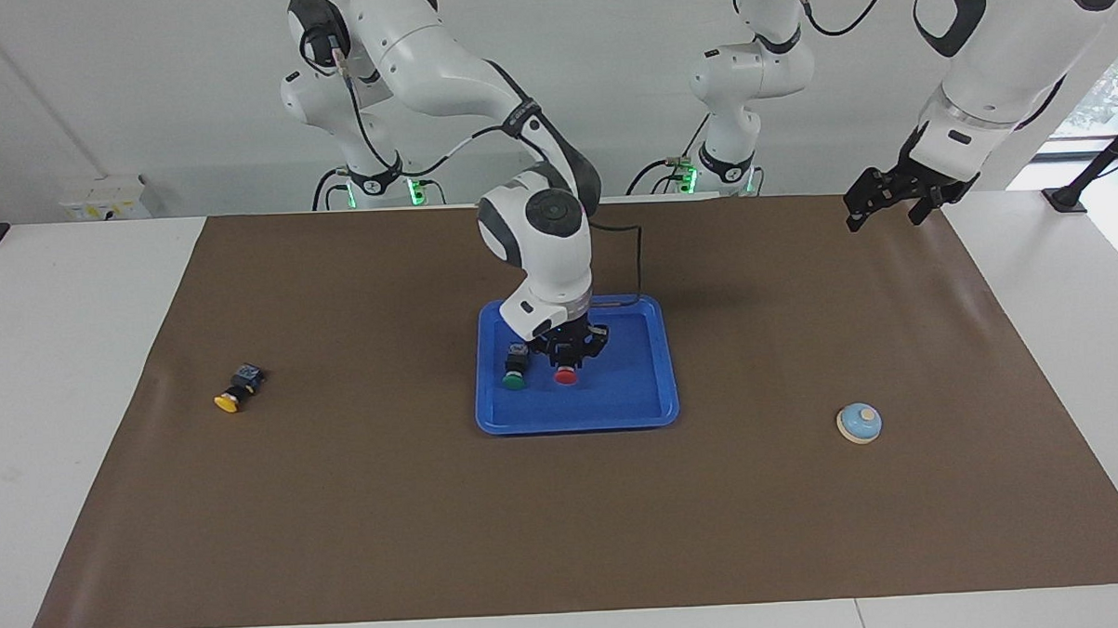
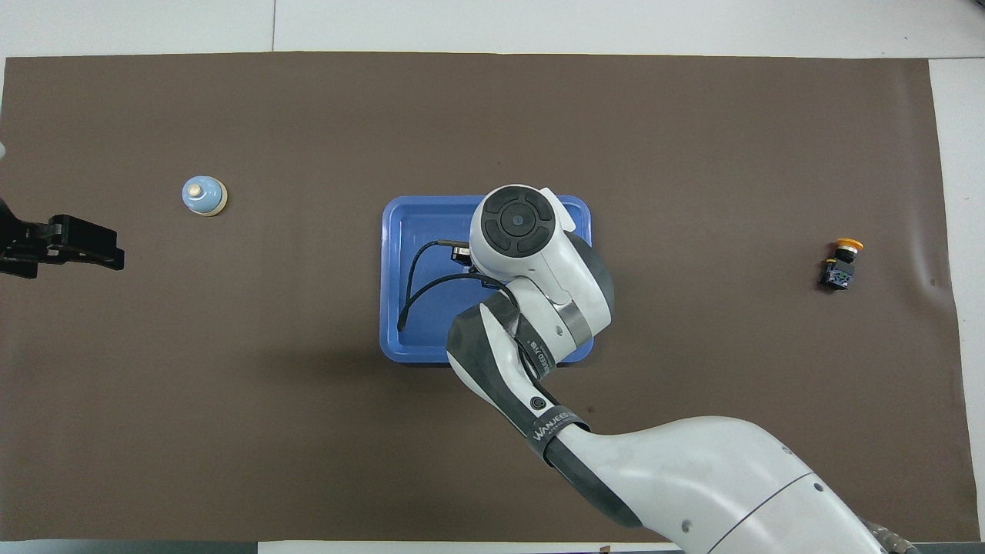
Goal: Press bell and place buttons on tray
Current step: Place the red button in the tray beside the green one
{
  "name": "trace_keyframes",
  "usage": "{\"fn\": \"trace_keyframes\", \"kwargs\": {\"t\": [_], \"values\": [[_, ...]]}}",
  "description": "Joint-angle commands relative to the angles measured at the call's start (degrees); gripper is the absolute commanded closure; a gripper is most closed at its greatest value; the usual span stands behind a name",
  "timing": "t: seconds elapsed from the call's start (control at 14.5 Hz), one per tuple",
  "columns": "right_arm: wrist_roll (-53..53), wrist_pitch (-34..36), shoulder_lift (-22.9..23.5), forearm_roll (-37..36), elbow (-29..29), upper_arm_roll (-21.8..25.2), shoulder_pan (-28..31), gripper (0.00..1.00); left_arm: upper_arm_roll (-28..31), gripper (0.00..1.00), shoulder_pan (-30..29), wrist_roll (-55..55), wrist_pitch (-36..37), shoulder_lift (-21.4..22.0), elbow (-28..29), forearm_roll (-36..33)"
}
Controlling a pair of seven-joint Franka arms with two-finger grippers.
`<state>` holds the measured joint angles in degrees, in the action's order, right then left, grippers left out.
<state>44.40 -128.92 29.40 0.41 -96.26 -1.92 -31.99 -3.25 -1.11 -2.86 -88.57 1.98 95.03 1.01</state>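
Note:
The blue tray [image 1: 622,397] [image 2: 415,238] lies at the middle of the brown mat. The right arm reaches down into it, and my right gripper [image 1: 567,360] is shut on the black body of the red button [image 1: 566,376], whose cap hangs just above the tray floor. The green button [image 1: 514,379] lies in the tray just beside it, toward the right arm's end. In the overhead view the right wrist hides both. The yellow button [image 1: 236,388] [image 2: 840,263] lies on its side on the mat at the right arm's end. The bell [image 1: 859,423] [image 2: 204,196] stands at the left arm's end. My left gripper [image 1: 884,215] [image 2: 85,246] waits open, raised over the mat's edge.
A brown mat [image 1: 343,507] covers most of the white table. A black cable [image 1: 638,255] runs from the right wrist over the tray's rim on the robots' side.

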Motion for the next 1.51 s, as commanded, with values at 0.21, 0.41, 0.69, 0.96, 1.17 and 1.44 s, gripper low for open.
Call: {"fn": "trace_keyframes", "kwargs": {"t": [0.21,0.41,0.69,0.96,1.17,1.44], "values": [[2.08,-4.06,-3.30,1.00,-6.84,-0.02,0.26,1.00,0.08,0.00,-0.21,0.32,0.41,0.83,0.42,0.75],[3.75,-4.32,-3.30,1.00,-6.75,-0.10,0.09,1.00,0.08,0.00,-0.21,0.32,0.50,0.83,0.42,0.75],[7.19,-5.38,-3.38,1.09,-6.84,-0.02,-2.72,1.00,0.08,0.00,-0.21,0.32,0.41,0.83,0.42,0.75],[7.10,-5.47,-3.38,1.00,-6.93,-0.02,-2.99,0.00,0.08,0.00,-0.21,0.32,0.41,0.83,0.42,0.75],[7.36,-2.24,-3.38,1.09,-4.66,0.07,-2.99,0.00,0.08,0.00,-0.21,0.32,0.50,0.83,0.42,0.75],[6.58,9.02,-6.62,0.48,2.47,1.47,1.38,0.00,0.08,0.00,-0.21,0.32,0.50,0.83,0.42,0.75]]}}
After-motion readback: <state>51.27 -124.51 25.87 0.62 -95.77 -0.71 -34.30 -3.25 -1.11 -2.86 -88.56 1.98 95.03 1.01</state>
